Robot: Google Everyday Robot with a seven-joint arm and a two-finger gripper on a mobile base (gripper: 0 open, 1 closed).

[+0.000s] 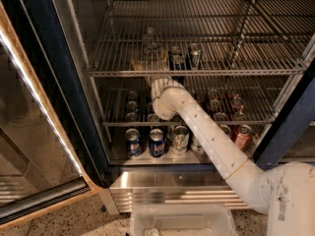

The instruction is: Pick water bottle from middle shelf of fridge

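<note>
The water bottle point(149, 41), clear with a pale cap, stands upright on the middle shelf point(236, 73) of the fridge point(290, 127), left of centre and near the front rail. My gripper point(149, 63) reaches in under the upper shelf's front rail and sits at the foot of the bottle. The white arm point(206, 132) runs from the lower right up to it. The bottle's base is hidden behind the gripper.
Two dark cans point(177, 58) point(195, 53) stand just right of the bottle. Several cans point(133, 141) fill the lower rack and fridge floor. The open glass door point(29, 132) is at left. A ribbed steel base panel point(162, 191) and a clear bin point(182, 220) lie below.
</note>
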